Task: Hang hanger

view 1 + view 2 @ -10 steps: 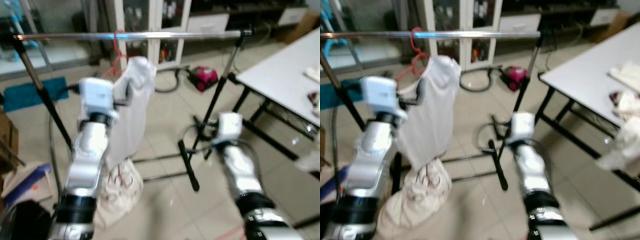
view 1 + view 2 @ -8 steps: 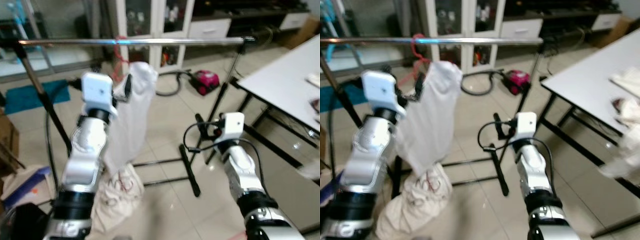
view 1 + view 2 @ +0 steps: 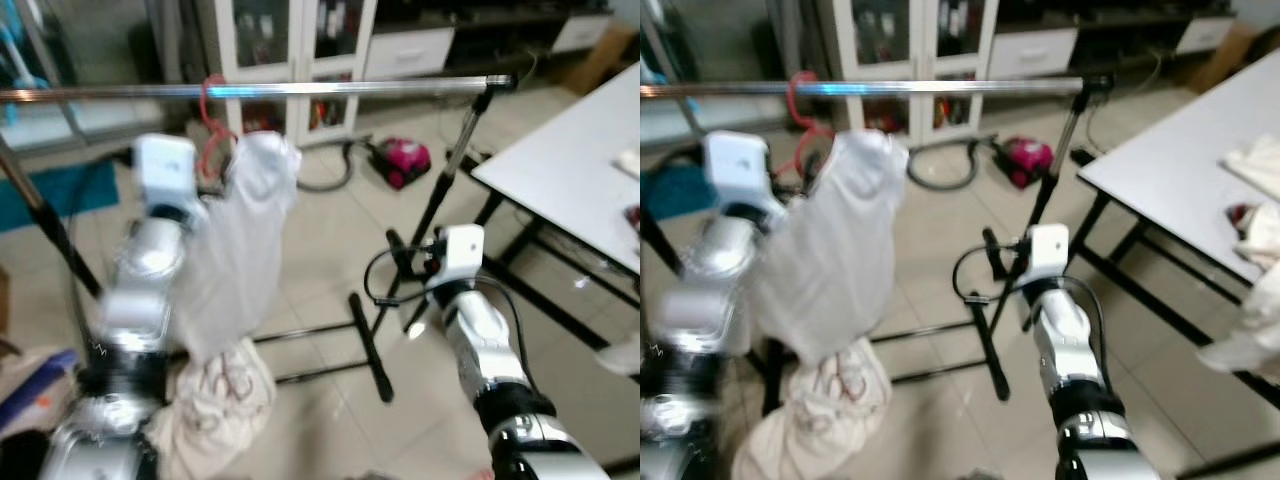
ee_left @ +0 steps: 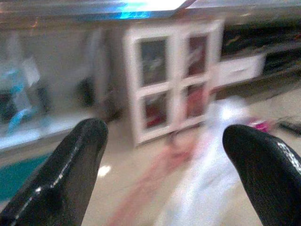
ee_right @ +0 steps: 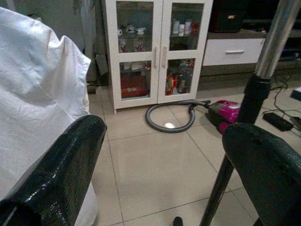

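One red hanger (image 3: 213, 105) carrying a white shirt (image 3: 240, 250) hangs hooked on the rail (image 3: 300, 88), apparently free. Left gripper (image 4: 164, 155) and right gripper (image 5: 162, 160) both have jaws wide apart, empty.

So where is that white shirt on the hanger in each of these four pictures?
Left eye view: the white shirt hangs left of centre, under the rail.
Right eye view: it hangs left of centre again, beside the left arm.
Left wrist view: a white blur low between the two black fingers, probably the shirt.
Right wrist view: along one edge, behind a finger.
Shared landmark: the white glass-door cabinet.
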`<state>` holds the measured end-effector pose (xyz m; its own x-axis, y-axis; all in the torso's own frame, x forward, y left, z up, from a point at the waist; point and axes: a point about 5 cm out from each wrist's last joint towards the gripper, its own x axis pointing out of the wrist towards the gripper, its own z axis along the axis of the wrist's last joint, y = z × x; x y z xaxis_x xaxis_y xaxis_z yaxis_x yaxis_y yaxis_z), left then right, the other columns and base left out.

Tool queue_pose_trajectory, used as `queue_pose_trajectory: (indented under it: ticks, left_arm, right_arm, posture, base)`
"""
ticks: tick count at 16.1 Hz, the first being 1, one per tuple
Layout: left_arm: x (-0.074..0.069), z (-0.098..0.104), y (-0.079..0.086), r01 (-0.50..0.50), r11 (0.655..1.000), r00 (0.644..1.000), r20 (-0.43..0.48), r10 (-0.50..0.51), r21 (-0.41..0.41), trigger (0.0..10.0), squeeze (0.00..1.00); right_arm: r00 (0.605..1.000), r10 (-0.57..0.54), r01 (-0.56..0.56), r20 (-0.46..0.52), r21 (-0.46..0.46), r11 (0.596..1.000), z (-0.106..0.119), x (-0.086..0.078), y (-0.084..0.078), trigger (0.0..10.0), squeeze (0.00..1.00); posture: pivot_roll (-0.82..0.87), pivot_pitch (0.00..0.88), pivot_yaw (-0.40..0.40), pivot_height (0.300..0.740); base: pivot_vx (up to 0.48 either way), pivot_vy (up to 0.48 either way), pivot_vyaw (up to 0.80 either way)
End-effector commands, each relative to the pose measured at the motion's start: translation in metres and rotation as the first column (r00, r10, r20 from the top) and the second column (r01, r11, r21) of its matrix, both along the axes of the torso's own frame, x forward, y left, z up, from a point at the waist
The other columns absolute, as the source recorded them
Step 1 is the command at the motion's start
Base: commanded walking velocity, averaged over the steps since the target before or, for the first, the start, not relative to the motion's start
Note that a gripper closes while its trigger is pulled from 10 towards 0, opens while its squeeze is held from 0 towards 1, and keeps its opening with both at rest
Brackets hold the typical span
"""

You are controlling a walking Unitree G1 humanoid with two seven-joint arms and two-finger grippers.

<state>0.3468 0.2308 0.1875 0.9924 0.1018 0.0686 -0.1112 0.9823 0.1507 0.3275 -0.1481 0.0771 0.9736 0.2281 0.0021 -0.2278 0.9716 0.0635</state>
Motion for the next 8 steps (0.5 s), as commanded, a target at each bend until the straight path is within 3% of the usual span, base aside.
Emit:
queue_pose_trajectory:
  ticks: [1, 4, 8]
  left_arm:
    - [0.004, -0.001, 0.016, -0.038, 0.999, 0.999, -0.029, 0.037, -0.035, 10.0, 0.00]
    - [0.012, 0.007, 0.039, -0.077, 0.997, 0.996, -0.045, 0.076, -0.012, 10.0, 0.00]
    - [0.028, 0.027, 0.040, 0.029, 0.997, 1.000, -0.003, -0.029, -0.069, 10.0, 0.00]
  right_arm:
    - [1.000, 0.018, -0.018, -0.001, 0.005, 1.000, -0.001, -0.003, 0.003, 10.0, 0.00]
    - [1.000, 0.030, -0.030, 0.003, -0.015, 0.999, -0.004, -0.012, -0.002, 10.0, 0.00]
    - [1.000, 0.014, -0.014, -0.012, -0.044, 0.999, -0.010, -0.030, -0.017, 10.0, 0.00]
  posture:
    - [0.15, 0.000, -0.053, 0.740]
    - [0.11, 0.000, -0.050, 0.740]
    - [0.05, 0.000, -0.038, 0.740]
  base:
    - [0.000, 0.000, 0.00]
    - [0.000, 0.000, 0.00]
    - [0.000, 0.000, 0.00]
